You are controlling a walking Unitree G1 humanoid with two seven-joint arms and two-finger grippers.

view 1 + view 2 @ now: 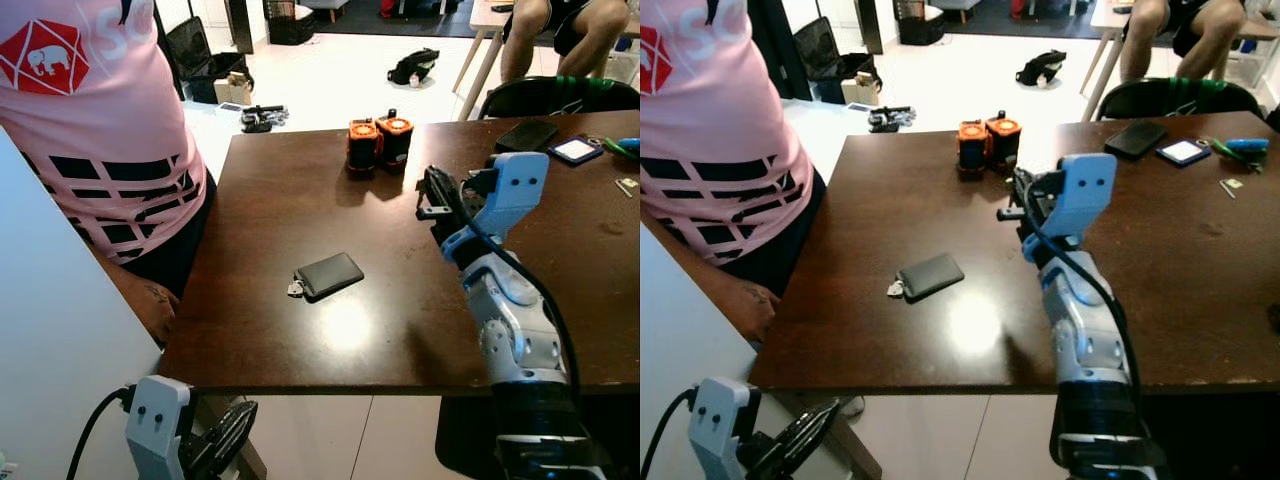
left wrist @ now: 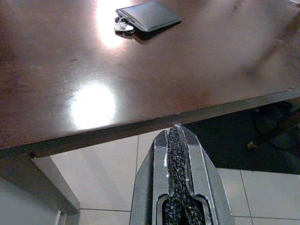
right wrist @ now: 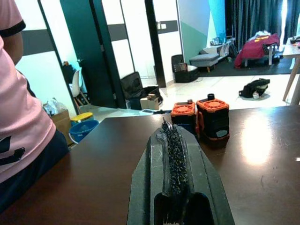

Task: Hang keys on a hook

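Note:
A flat black key holder (image 1: 330,274) with a small silver ring and keys (image 1: 295,289) at its left end lies on the dark wooden table (image 1: 260,340); it is also in the left wrist view (image 2: 148,15). My right gripper (image 1: 435,192) is raised above the table, right of and beyond the key holder, with its black fingers (image 3: 171,154) shut together and nothing between them. My left gripper (image 1: 232,432) is held just in front of the table's near edge, higher than the table top, its fingers (image 2: 178,164) shut and empty.
A person in a pink shirt (image 1: 90,110) stands at the table's left side, one hand (image 1: 155,305) by its edge. Two orange-and-black battery packs (image 1: 378,140) stand at the far middle. A dark phone (image 1: 527,134), a small device (image 1: 576,150) and tools lie far right.

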